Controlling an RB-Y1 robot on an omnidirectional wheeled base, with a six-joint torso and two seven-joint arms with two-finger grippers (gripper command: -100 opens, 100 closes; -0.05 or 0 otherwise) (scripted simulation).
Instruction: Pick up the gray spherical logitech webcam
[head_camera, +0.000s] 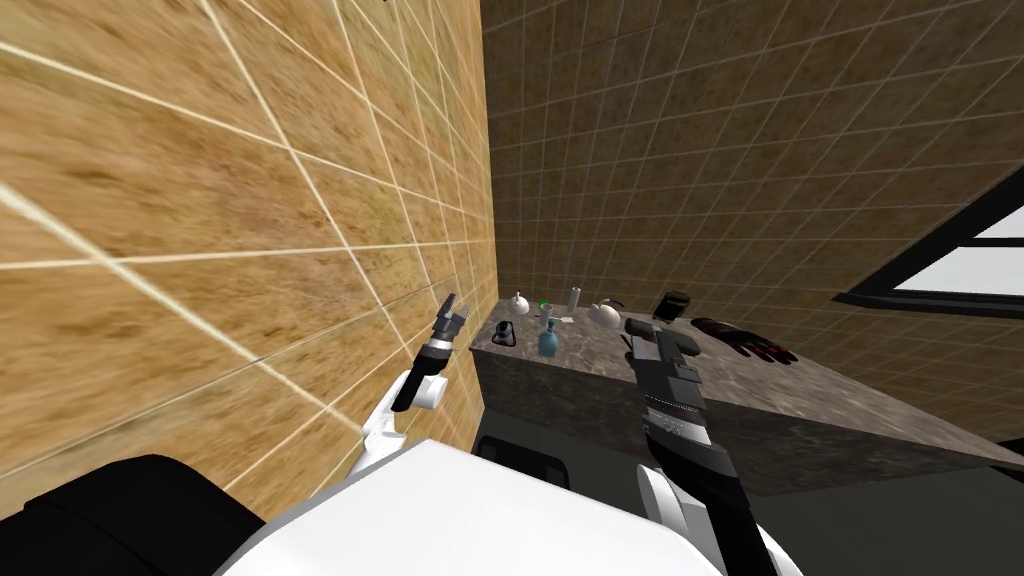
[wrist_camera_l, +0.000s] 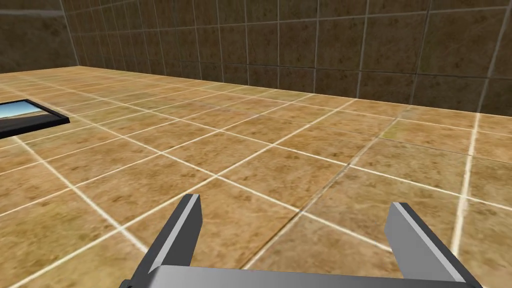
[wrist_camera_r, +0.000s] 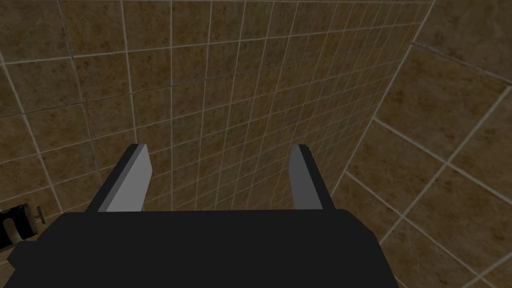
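Holds right gripper out toward 12 o'clock over mottled grey stone counter, blades parted, empty; left gripper up at 10 o'clock, likewise.

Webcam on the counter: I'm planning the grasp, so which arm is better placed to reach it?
Left, probably. The right gripper hangs open over the counter, well to the right of the round webcam. The left gripper, also open, is off the counter's end, by the tiled wall.
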